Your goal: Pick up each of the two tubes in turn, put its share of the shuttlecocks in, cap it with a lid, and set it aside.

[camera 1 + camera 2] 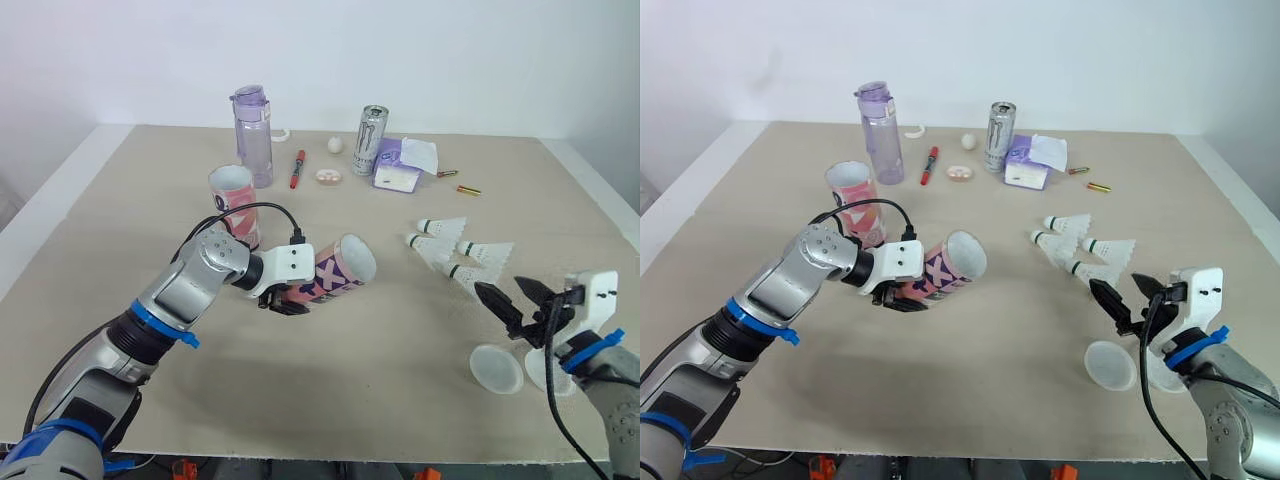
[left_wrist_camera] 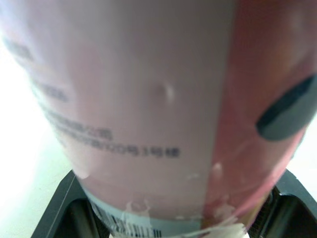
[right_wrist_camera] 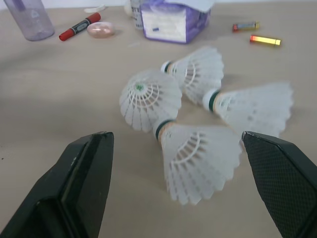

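Tube [image 1: 345, 265] clamped in the left gripper [image 1: 285, 302], tipped sideways, mouth facing the shuttlecocks [image 1: 433, 252]. Right gripper [image 1: 512, 300] spread wide, just short of the shuttlecocks. Loading step: next, I'd say, pinch the nearest one and feed it in.

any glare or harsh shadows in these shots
Left eye view: even light, only a soft shadow below the held tube on the table. Right wrist view: faint shadows beside the shuttlecocks. Left wrist view: table beside the tube washed out white.
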Motion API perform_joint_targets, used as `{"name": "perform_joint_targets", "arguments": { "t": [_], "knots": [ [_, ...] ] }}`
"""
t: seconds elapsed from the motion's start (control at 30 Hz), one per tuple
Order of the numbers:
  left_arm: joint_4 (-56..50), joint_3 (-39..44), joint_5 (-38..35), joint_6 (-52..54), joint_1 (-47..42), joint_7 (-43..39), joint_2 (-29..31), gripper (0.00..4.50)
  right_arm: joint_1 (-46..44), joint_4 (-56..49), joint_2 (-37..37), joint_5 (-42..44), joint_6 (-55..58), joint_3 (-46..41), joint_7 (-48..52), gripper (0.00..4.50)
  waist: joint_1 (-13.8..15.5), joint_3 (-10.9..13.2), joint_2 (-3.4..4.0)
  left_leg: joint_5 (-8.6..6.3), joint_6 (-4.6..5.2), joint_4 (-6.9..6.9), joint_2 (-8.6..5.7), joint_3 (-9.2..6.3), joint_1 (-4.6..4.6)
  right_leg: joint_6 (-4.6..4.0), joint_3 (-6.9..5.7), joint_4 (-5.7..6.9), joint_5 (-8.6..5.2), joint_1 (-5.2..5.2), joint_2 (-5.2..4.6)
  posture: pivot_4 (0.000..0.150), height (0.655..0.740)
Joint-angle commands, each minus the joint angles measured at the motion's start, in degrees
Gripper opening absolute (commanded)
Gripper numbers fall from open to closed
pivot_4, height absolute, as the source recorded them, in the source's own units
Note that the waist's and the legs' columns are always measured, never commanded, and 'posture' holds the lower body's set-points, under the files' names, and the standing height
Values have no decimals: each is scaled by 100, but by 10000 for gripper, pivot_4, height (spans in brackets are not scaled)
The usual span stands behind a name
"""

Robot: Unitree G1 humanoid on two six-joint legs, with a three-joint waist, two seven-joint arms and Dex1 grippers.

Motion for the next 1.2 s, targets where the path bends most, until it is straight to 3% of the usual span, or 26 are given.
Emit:
{"name": "perform_joint_targets", "arguments": {
  "t": [0.03,0.63,0.73,0.8,0.9,0.93,1.03,1.2],
  "knots": [
    [-96,44,4,-24,-72,4,-9,28579,2,42,1,120,34,139,87,44372,0,0,0,0,0,0,0,0,0,0,0,0,0,0,0,1500,7400],
    [-170,53,11,25,41,43,24,28579,-827,1045,45,-193,-107,870,-61,44372,-1,1,3,0,0,-1,-1,0,0,0,2,0,0,-1,2,1500,7400],
    [-170,60,15,30,47,59,24,28579,-947,1122,71,-246,-121,941,-65,37282,-2,0,3,0,0,-1,-1,0,0,1,2,0,0,-1,2,1500,7400],
    [-171,62,16,33,50,68,22,28579,-1006,1178,87,-278,-143,960,-90,26097,-2,1,3,0,0,-3,-1,0,-1,2,2,0,-1,0,2,1500,7400],
    [-184,67,9,54,55,79,14,28579,-1041,1257,84,-308,-146,972,-120,17808,-2,1,3,0,0,-4,-1,0,0,2,2,0,-1,-1,2,1500,7400],
    [-183,67,8,55,56,84,12,28579,-1038,1286,88,-323,-157,973,-120,10477,-2,1,3,0,0,-4,-1,0,0,2,2,0,-1,0,2,1500,7400],
    [-172,69,4,52,54,95,7,28579,-1031,1327,101,-339,-189,969,-127,252,-3,1,3,0,0,-4,-1,-1,0,2,2,0,-1,0,2,1500,7400],
    [-135,63,-1,31,35,104,-13,28579,-1000,1301,99,-349,-225,939,-139,252,-3,1,3,0,0,-4,-1,0,0,3,2,0,0,0,3,1500,7400]
  ]
}}
